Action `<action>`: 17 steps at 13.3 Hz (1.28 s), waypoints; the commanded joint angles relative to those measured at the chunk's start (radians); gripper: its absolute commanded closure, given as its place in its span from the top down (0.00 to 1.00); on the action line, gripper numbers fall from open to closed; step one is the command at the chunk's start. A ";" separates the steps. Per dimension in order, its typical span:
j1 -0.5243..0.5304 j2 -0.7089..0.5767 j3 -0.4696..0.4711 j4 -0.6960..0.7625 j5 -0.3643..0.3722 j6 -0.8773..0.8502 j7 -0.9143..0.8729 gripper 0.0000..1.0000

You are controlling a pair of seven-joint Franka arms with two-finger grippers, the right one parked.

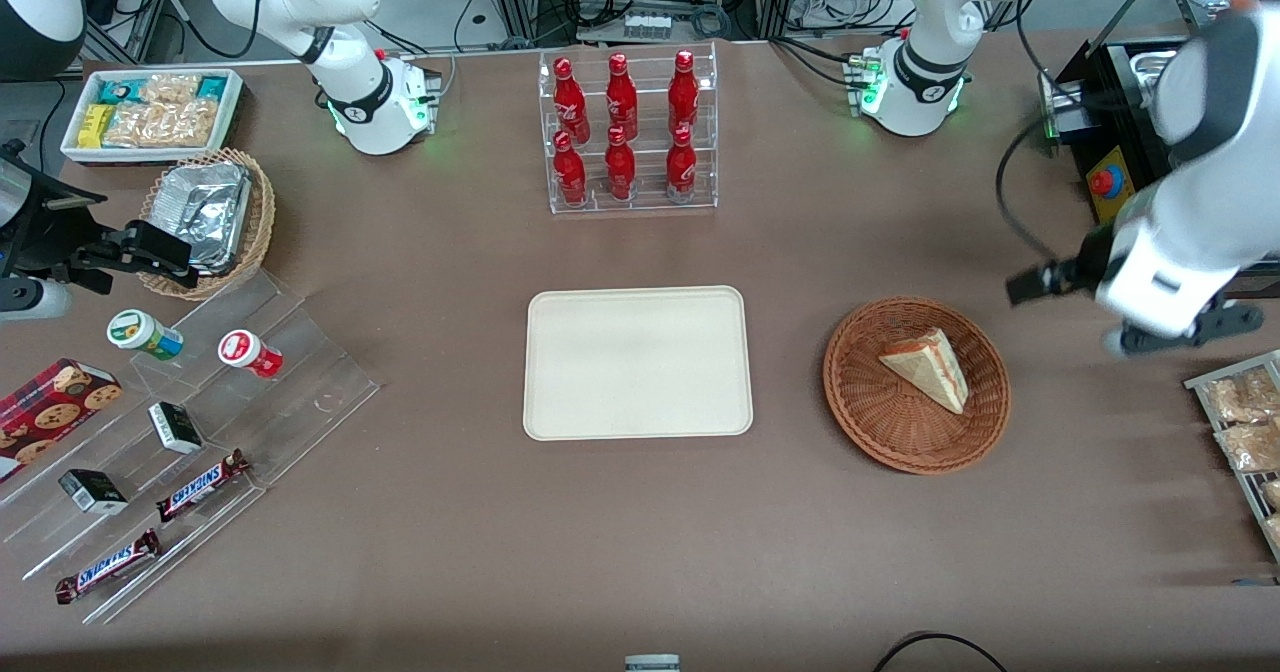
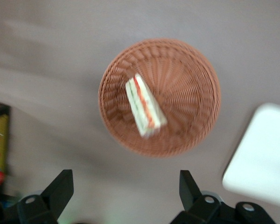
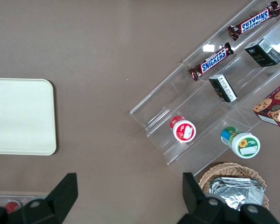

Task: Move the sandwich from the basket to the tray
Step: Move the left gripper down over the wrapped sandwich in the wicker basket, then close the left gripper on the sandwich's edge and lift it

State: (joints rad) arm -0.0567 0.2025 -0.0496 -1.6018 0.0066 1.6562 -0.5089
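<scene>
Shop goods set out around a brown table (image 1: 450, 252)

Farthest from the front camera, a clear rack (image 1: 640, 202) holds six red bottles (image 1: 621, 97) upright in two rows. Toward the parked arm's end sit a white bin (image 1: 232, 102) of snack packets and, just nearer the camera, a tan wicker basket (image 1: 262, 222) of foil containers (image 1: 205, 207). Nearer still, a clear stepped stand (image 1: 320, 372) carries a green-lidded cup (image 1: 145, 334), a red-lidded cup (image 1: 250, 353), a cookie box (image 1: 50, 407), two small dark boxes (image 1: 175, 427) and two Snickers bars (image 1: 200, 485), all lying apart. Toward the working arm's end, a wire shelf (image 1: 1215, 377) holds bagged snacks (image 1: 1240, 397).
</scene>
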 commanded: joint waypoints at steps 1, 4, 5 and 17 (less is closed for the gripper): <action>0.001 0.067 -0.003 -0.058 -0.020 0.146 -0.288 1.00; -0.006 0.075 -0.003 -0.217 -0.013 0.360 -0.457 1.00; -0.006 0.072 -0.003 -0.269 -0.013 0.411 -0.459 1.00; -0.048 0.071 -0.004 -0.516 -0.005 0.669 -0.566 1.00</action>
State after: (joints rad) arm -0.0889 0.3072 -0.0568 -2.0501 -0.0029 2.2852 -1.0511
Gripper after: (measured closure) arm 0.000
